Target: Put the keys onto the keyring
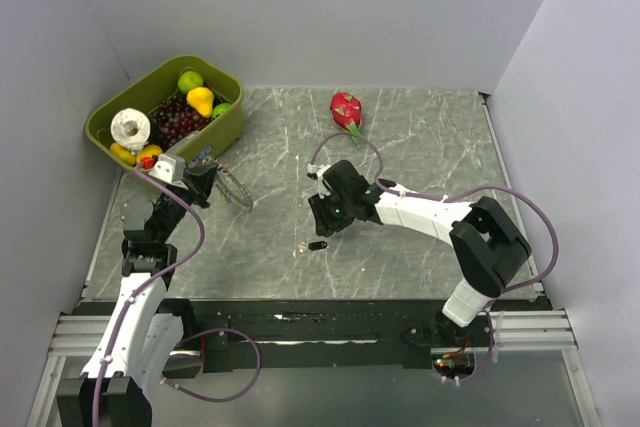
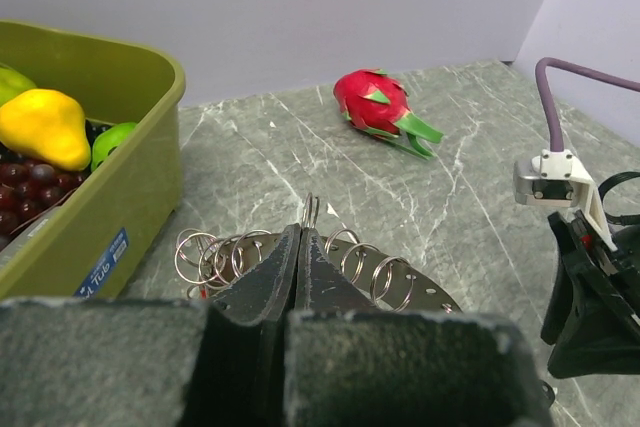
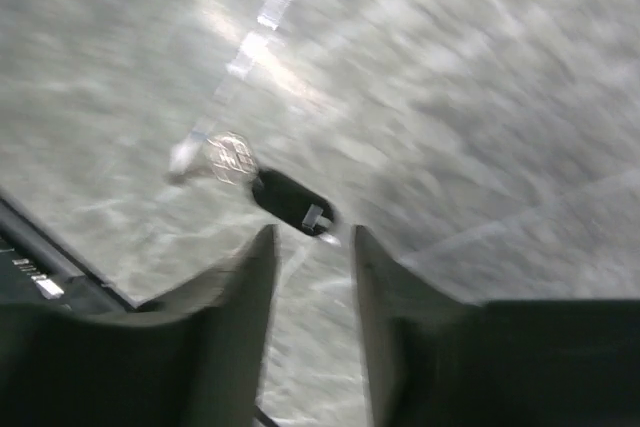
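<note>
Pressed together, my left fingers (image 2: 270,277), matte black wedges, pinch the rim of the large thin grey-brown metal keyring (image 2: 420,292). Small wire coils line its edge, and the hoop juts out from my grip beside the olive-green plastic tub (image 2: 140,177) of fruit. My right fingers (image 3: 240,287) stand spread with nothing between them. Their tips are just short of a tiny key (image 3: 290,202) with a glossy black oblong head and a bright silver end, blurred. It lies flat on the grey, white-veined stone-look desk (image 1: 420,147), well apart from the ring. A red dragon fruit (image 2: 375,102) with green scales lies farther back.
</note>
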Motion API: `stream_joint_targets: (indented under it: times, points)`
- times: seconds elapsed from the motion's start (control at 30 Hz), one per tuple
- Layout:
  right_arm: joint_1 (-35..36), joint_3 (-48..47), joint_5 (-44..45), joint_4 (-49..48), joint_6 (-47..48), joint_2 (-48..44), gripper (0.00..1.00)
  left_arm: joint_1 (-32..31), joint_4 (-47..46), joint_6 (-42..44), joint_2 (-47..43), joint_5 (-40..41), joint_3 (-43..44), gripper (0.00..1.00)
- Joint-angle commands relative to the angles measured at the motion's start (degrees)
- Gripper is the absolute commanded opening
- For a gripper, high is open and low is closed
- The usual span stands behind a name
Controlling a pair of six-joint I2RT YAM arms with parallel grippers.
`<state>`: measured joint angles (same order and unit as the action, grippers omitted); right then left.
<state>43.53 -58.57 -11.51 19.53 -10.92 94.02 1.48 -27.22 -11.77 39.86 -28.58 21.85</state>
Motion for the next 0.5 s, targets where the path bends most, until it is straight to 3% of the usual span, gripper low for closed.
stream_joint_targets:
  times: [0.0, 0.2, 0.47]
  points:
    - [0.9, -0.1, -6.6, -5.8, 3.4, -0.7, 0.54, 0.0, -5.8, -1.1, -0.7, -0.8, 0.4, 0.01]
    - [2.3, -3.0, -10.4, -5.6, 6.3, 4.0, 0.58, 0.0, -6.2, -1.2, -0.7, -0.8, 0.2, 0.01]
    - [2.8, -7.1, -11.2, -4.5, 6.4, 9.8, 0.5, 0.0, -6.4, -1.6, -0.3, -1.0, 0.1, 0.01]
